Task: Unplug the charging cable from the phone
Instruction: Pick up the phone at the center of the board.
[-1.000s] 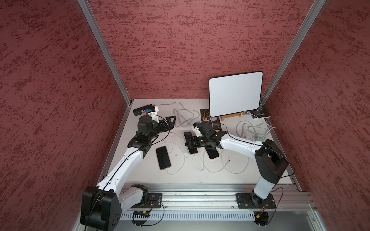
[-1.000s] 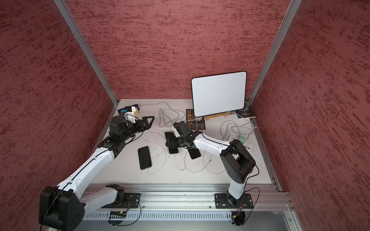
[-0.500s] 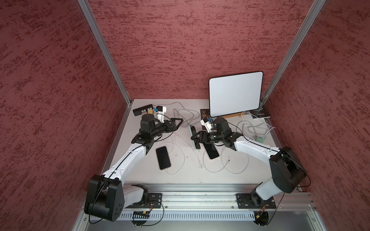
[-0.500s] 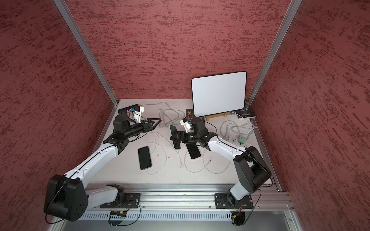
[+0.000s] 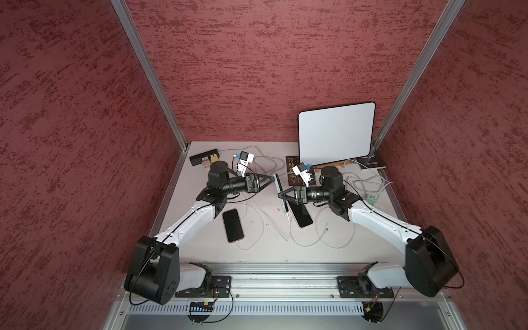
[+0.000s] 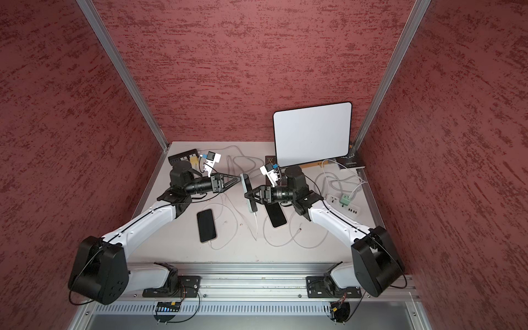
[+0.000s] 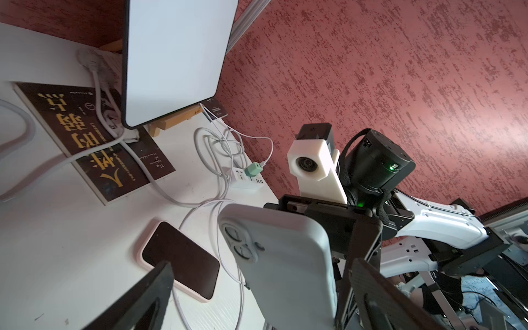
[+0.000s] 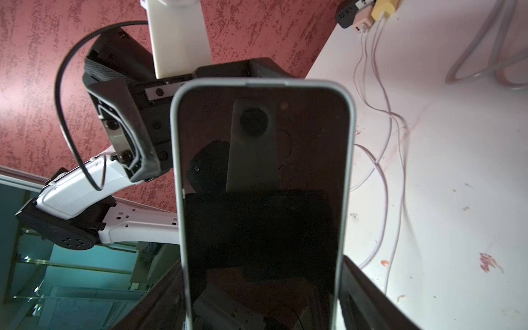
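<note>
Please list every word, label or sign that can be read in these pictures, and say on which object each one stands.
"人": my best reading of one big gold character on the dark book; its other gold characters lie sideways, unsure.
White handwriting on the dark booklet next to it: too small.
White print on the black book: too small.
Red marks: scribbles, no words.
The phone: no brand shows.

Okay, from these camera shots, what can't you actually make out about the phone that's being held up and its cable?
- The held phone port end: in the right wrist view it is cut off at the picture's edge.
- Left wrist view: the same end is cut off, and only the case back shows.
- Whether the cable is plugged in: in both top views the joint is too small.
</note>
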Tool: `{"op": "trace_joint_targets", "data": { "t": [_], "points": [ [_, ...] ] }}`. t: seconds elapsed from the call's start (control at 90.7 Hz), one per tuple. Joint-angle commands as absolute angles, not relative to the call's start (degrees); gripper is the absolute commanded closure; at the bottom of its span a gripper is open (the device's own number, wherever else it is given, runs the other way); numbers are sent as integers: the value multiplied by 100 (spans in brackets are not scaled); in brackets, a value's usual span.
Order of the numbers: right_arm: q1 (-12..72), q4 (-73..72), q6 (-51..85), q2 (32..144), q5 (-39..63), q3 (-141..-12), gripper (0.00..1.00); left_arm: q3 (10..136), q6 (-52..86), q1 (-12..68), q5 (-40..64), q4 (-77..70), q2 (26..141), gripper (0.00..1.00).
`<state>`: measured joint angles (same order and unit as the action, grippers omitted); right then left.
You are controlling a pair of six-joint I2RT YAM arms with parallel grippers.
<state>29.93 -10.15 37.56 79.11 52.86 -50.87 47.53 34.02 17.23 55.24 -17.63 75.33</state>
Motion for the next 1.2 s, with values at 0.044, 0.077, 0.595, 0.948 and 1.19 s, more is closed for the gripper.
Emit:
{"op": "trace_joint_targets", "data": {
  "t": [0.044,0.077,0.595,0.948,1.19],
  "points": [
    [2948,-1549,3893,7651,5694,-5072,49,5016,3143,1897,5984,-1859,7611,0],
    [2948,-1539,3901,7623,5700,-5085,49,5030,3110,1932,6020,-1840,7605,0],
    [3019,-1538,3925,7421,5934,-5102,49,5328,2799,2274,6358,-1661,7870,0],
    [3066,-1538,3902,7440,5929,-5114,49,5405,2775,2348,6428,-1644,7930,0],
    [3107,-1530,3885,7516,5932,-5127,49,5410,2783,2351,6434,-1635,7926,8]
  ]
}}
